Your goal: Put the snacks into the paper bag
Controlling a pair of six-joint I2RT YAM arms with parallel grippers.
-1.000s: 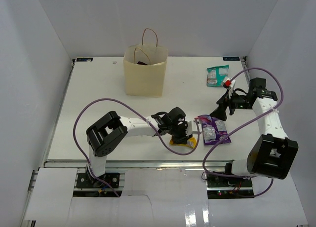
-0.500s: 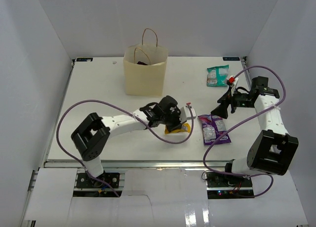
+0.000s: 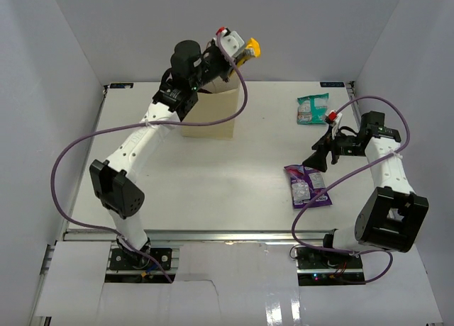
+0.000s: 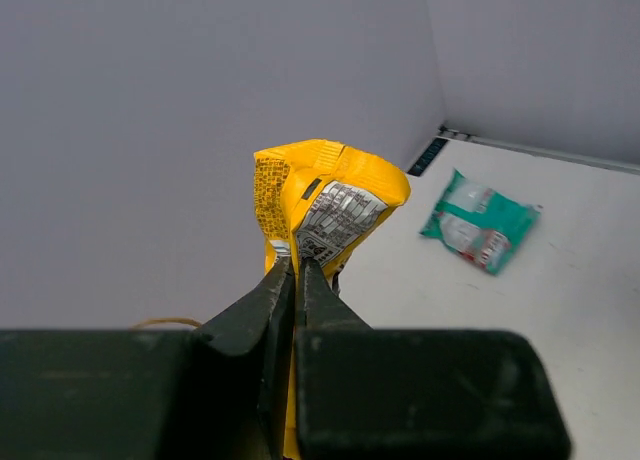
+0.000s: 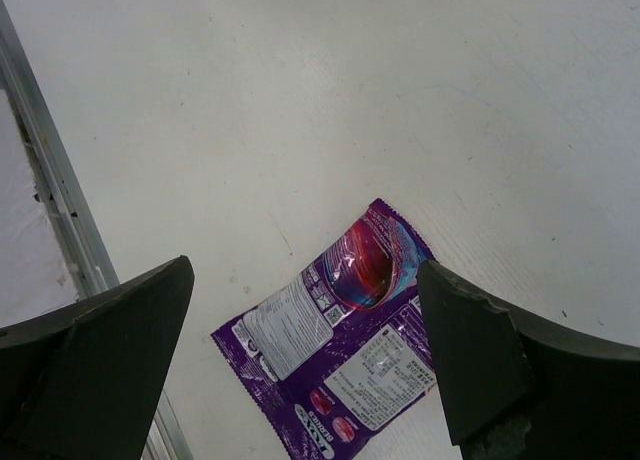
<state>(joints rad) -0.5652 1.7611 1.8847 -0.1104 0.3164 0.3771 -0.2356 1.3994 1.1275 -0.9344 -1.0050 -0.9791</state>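
- Aloft by the paper bag [image 3: 209,117], left fingers [image 4: 250,320] pinch the yellow packet [image 4: 325,205], which points lengthwise outward.
- Right fingers [image 5: 100,350] spread over the flat purple pouch [image 5: 335,345], tabletop [image 3: 213,177] open around.

A white tabletop [image 3: 213,177] fills the middle of the top view, with plain white walls [image 3: 305,28] closing in the top, left and right. A metal rail [image 3: 213,235] runs along its lower edge, with white panels [image 3: 234,298] below. A small dark label [image 3: 331,84] sits at the tabletop's upper right corner.

A pouch [image 3: 306,186] lies right of the paper bag [image 3: 211,117].
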